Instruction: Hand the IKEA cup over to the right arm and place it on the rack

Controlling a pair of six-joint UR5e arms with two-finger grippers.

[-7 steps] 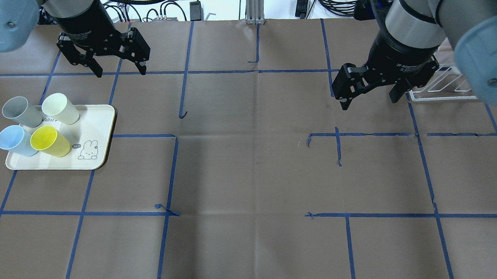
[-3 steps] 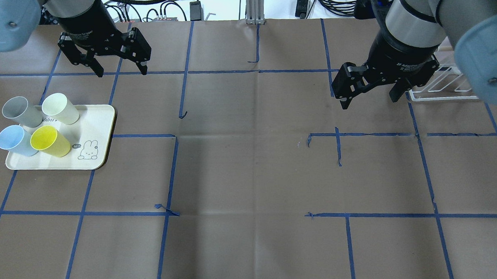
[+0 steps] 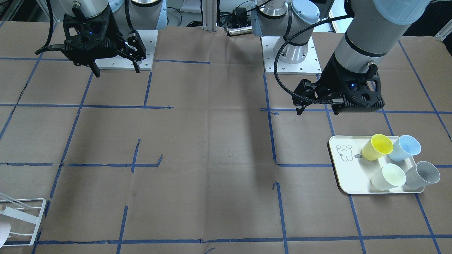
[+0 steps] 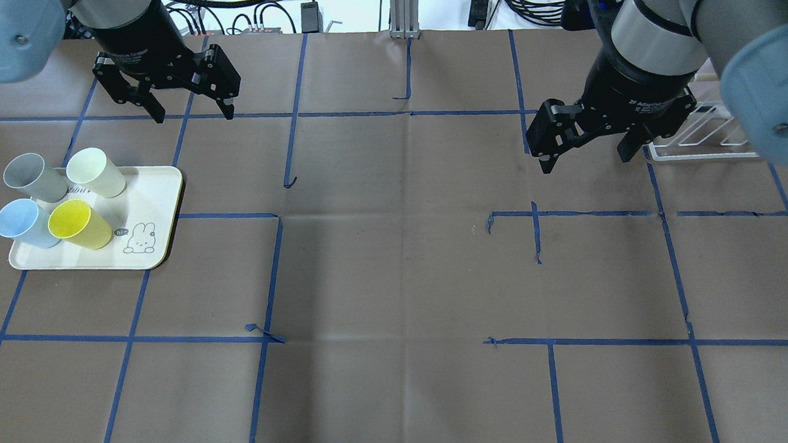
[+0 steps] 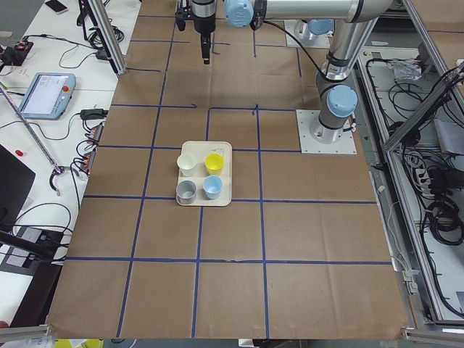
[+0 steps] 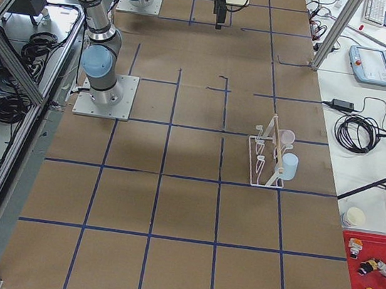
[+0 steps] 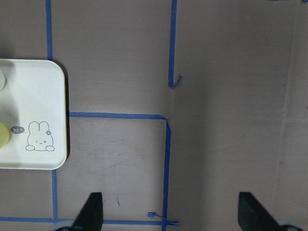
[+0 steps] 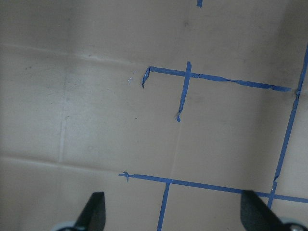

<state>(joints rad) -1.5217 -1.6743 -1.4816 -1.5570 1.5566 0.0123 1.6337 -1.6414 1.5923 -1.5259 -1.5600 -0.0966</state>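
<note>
Several plastic cups stand upright on a cream tray [image 4: 152, 200] with a rabbit drawing: grey [image 4: 32, 176], pale green [image 4: 94, 172], blue [image 4: 23, 223] and yellow [image 4: 78, 223]. My left gripper [image 4: 192, 115] hangs open and empty above the table, beside the tray's far corner and apart from the cups. Its wrist view shows the tray's corner [image 7: 33, 120] and both fingertips [image 7: 91, 211] spread. My right gripper [image 4: 586, 161] is open and empty over bare paper, next to the white wire rack [image 4: 705, 137]. Both grippers also show in the front-facing view, left [image 3: 317, 111] and right [image 3: 116, 71].
Brown paper with blue tape lines [image 4: 411, 112] covers the table. In the exterior right view the rack [image 6: 267, 155] holds a pink cup [image 6: 287, 137] and a pale blue cup [image 6: 289, 163]. Cables and an aluminium post [image 4: 404, 12] lie beyond the table edge.
My left gripper has not moved. The cups, tray, rack and right gripper have not moved.
</note>
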